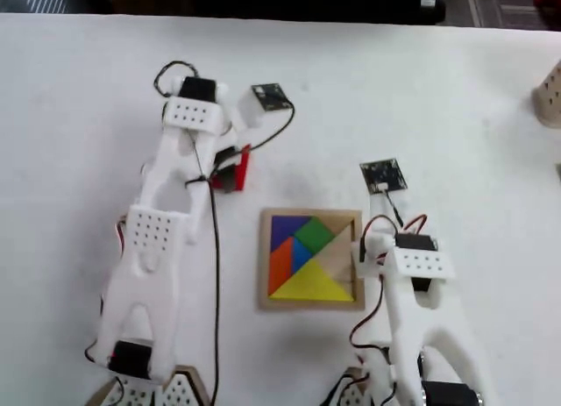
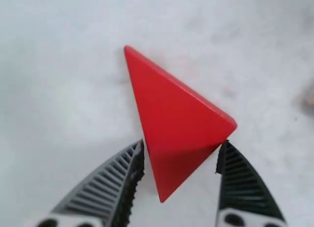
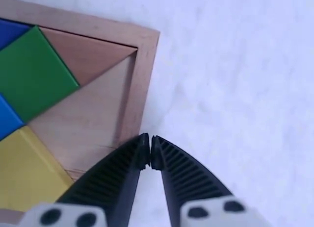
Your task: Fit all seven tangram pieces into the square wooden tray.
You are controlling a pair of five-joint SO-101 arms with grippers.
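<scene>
1. Currently my left gripper (image 2: 181,148) has its two fingers (image 2: 122,180) spread around the red triangle (image 2: 171,114). One finger lies against the triangle's longest edge and the other meets the opposite corner, so I judge the piece gripped. I cannot tell whether it is off the table (image 2: 59,65).
2. My right gripper (image 3: 149,149) has its fingers together with nothing between them. Its tips sit right at the rim of the wooden tray (image 3: 144,75).
3. Just inside that rim lies the empty slot (image 3: 83,134). It is a bare triangular patch whose long side runs along the rim by my right gripper. A green piece (image 3: 34,75), a yellow piece (image 3: 24,173) and a plain wood-coloured triangle (image 3: 88,53) border it.
4. In the high view the tray lies well apart from my left gripper, toward my right arm and closer to the arm bases. The slot is on the tray's far side from my left arm.
5. My left arm would therefore have to carry the triangle across the filled pieces. It would need to turn the long edge parallel to that rim.
6. The right gripper is much nearer the slot but holds nothing, and where it sits it could block the approach.
</scene>
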